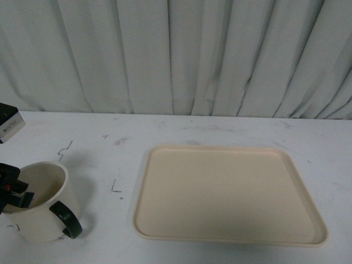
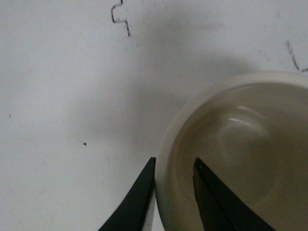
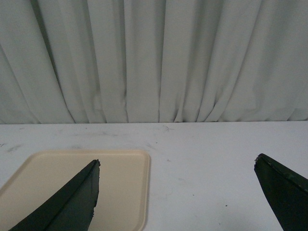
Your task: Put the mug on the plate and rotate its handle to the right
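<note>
A scuffed white table [image 1: 220, 126] meets a pleated pale curtain [image 1: 176, 55] behind.

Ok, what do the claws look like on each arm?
The left claw and right claw are matte black, with flat, blade-like fingers tapering to points. In the front view, the left one shows a small orange-red mark. No cables visible.

Left fingers [image 2: 137, 207] narrow, right fingers [image 3: 67, 207] wide

The desk [image 1: 220, 126] and curtain [image 1: 176, 55] are faced from the body and from the right wrist, the plate [image 1: 228, 192] being shared. The mug [image 2: 231, 144] is viewed closely downward from the left wrist.
</note>
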You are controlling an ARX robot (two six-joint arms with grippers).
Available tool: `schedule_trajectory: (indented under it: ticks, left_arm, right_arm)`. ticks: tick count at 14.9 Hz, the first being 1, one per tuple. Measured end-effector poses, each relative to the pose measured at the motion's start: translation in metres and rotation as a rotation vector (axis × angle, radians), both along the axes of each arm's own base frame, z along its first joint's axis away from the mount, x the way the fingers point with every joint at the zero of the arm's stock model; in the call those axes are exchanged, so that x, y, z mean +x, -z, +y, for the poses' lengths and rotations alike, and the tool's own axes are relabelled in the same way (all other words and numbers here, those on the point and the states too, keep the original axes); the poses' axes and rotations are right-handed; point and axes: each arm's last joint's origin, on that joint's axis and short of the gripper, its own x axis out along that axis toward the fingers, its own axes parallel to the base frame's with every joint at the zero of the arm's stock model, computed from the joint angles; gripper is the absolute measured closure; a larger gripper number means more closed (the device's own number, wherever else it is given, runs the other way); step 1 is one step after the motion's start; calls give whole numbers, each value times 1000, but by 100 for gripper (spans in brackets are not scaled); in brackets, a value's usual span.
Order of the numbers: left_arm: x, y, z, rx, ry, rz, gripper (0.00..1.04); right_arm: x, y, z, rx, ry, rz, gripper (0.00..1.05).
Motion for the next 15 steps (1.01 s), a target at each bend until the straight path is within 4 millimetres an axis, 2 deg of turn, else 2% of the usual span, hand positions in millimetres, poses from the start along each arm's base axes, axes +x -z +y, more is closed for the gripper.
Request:
schedule_trajectory:
  ticks: [1, 2, 6, 9, 12, 14, 15]
  left_arm:
    - [0, 0, -5, 13, 7, 1, 90]
    - [1, -15, -14, 5, 16, -33, 101]
    - [0, -48, -35, 25, 35, -58, 102]
    - [11, -83, -73, 2, 74, -160, 102]
    - [26, -93, -116, -41, 56, -180, 102]
    - [42, -92, -146, -85, 5, -166, 102]
    - [44, -90, -160, -103, -9, -155, 102]
  right_arm:
    - [0, 0, 0, 0, 0, 0, 6]
    - [0, 0, 0, 0, 0, 0, 6]
    - [0, 0, 0, 0, 0, 0, 6]
    - [0, 0, 0, 0, 0, 0, 6]
    - [0, 0, 0, 0, 0, 0, 6]
    - [0, 0, 0, 0, 0, 0, 6]
    - [0, 0, 0, 0, 0, 0, 6]
